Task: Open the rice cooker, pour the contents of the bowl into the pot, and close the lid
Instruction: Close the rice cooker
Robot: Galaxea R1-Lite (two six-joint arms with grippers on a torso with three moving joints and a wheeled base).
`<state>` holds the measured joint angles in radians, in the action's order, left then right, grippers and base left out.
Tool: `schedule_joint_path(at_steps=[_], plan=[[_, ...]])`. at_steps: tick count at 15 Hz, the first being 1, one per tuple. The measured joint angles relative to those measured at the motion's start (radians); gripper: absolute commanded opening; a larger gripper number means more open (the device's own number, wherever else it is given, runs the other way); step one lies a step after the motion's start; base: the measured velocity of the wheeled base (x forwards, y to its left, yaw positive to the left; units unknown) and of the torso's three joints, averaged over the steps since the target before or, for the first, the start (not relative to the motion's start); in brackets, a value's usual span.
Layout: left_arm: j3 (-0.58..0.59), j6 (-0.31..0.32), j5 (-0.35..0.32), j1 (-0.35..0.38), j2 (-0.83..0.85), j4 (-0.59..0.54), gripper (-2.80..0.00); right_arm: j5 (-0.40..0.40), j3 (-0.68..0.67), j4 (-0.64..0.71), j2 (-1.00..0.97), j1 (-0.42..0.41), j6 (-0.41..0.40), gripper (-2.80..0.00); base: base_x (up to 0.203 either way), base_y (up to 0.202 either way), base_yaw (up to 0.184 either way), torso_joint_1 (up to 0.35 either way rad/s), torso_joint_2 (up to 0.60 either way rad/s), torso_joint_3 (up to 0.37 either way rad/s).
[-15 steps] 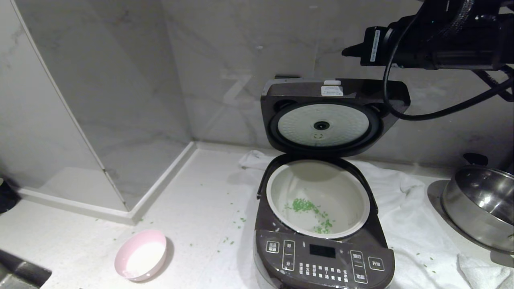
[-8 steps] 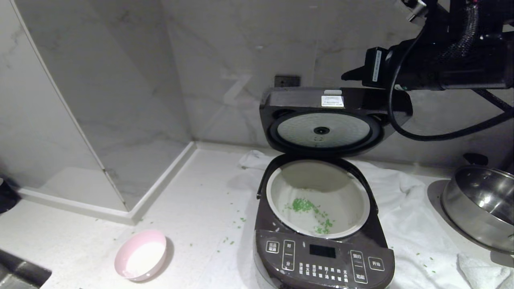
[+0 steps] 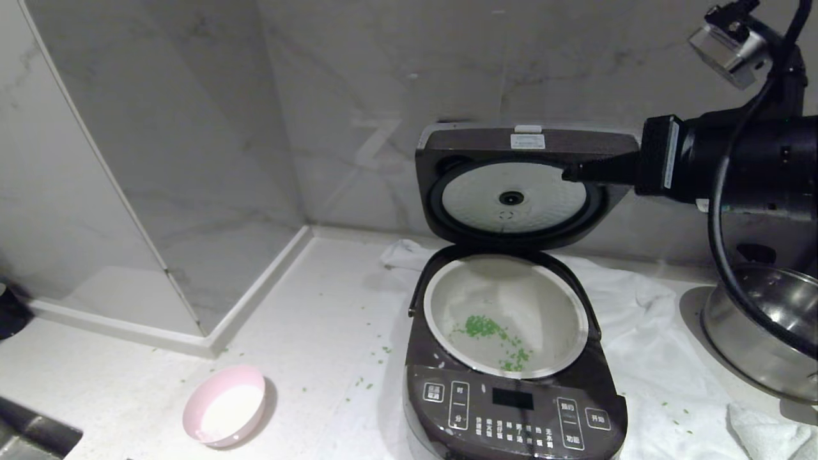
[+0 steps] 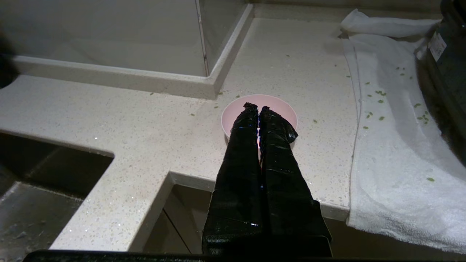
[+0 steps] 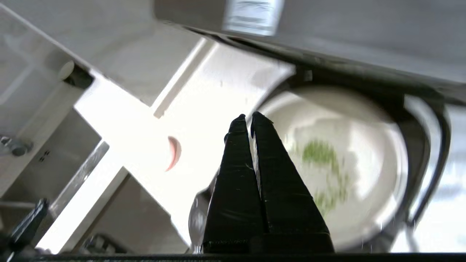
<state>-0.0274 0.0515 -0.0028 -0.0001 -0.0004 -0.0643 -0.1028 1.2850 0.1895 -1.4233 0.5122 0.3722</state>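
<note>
The rice cooker (image 3: pixel 514 409) stands open with its lid (image 3: pixel 511 144) upright. Its silvery plate faces me. The cream pot (image 3: pixel 556 300) holds a scatter of green bits. My right gripper (image 3: pixel 565 172) is shut and empty. It points left in front of the lid's underside, at the right of the plate; contact cannot be told. The right wrist view looks past that gripper (image 5: pixel 247 117) down into the pot (image 5: pixel 367 120). The pink bowl (image 3: pixel 225 406) sits upright on the counter, front left. My left gripper (image 4: pixel 258 107) hangs parked and shut off the counter's front edge, short of the bowl (image 4: pixel 284 111).
A white towel (image 3: pixel 652 358) lies under and to the right of the cooker. A shiny steel pan (image 3: pixel 767 332) stands at the far right. Green bits dot the counter (image 3: pixel 319 332). A sink cutout (image 3: pixel 32 437) is at the front left, marble walls behind.
My right gripper came down from above the lid's top edge to in front of its underside. The lid tipped slightly forward midway and now stands upright again. Bowl and left arm are unmoved.
</note>
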Motion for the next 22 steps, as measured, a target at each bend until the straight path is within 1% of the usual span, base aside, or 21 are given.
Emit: schedule_joint_path(at_steps=[3,5,7,10,13,16,18,19,22], plan=[[0.0,0.0,0.0,0.0,0.0,0.0,-2.8,-0.001,-0.087,-0.005,0.059,0.006,0.023,-2.8,0.0,0.0,0.0,0.0,0.0,0.0],[0.0,0.0,0.0,0.0,0.0,0.0,-2.8,0.0,-0.073,-0.007,0.088,0.007,0.02,-2.8,0.0,0.0,0.0,0.0,0.0,0.0],[0.0,0.0,-0.002,0.0,0.0,0.0,-2.8,0.005,0.008,-0.004,0.097,0.007,0.0,-2.8,0.0,0.0,0.0,0.0,0.0,0.0],[0.0,-0.001,-0.001,0.0,0.0,0.0,-2.8,0.036,0.196,0.028,0.044,-0.016,-0.058,-2.8,0.0,0.0,0.0,0.0,0.0,0.0],[0.0,-0.004,0.0,0.0,0.0,0.0,-2.8,0.05,0.355,0.051,-0.099,-0.108,-0.109,-2.8,0.0,0.0,0.0,0.0,0.0,0.0],[0.0,-0.004,0.0,0.0,0.0,0.0,-2.8,0.054,0.505,0.075,-0.282,-0.211,-0.131,-2.8,0.0,0.0,0.0,0.0,0.0,0.0],[0.0,-0.005,0.001,0.0,0.0,0.0,-2.8,0.054,0.553,0.083,-0.371,-0.241,-0.136,-2.8,0.0,0.0,0.0,0.0,0.0,0.0],[0.0,-0.005,0.001,0.0,0.0,0.0,-2.8,0.053,0.564,0.086,-0.407,-0.242,-0.137,-2.8,0.0,0.0,0.0,0.0,0.0,0.0],[0.0,-0.006,0.001,0.0,0.0,0.0,-2.8,0.051,0.571,0.089,-0.445,-0.21,-0.136,-2.8,0.0,0.0,0.0,0.0,0.0,0.0]])
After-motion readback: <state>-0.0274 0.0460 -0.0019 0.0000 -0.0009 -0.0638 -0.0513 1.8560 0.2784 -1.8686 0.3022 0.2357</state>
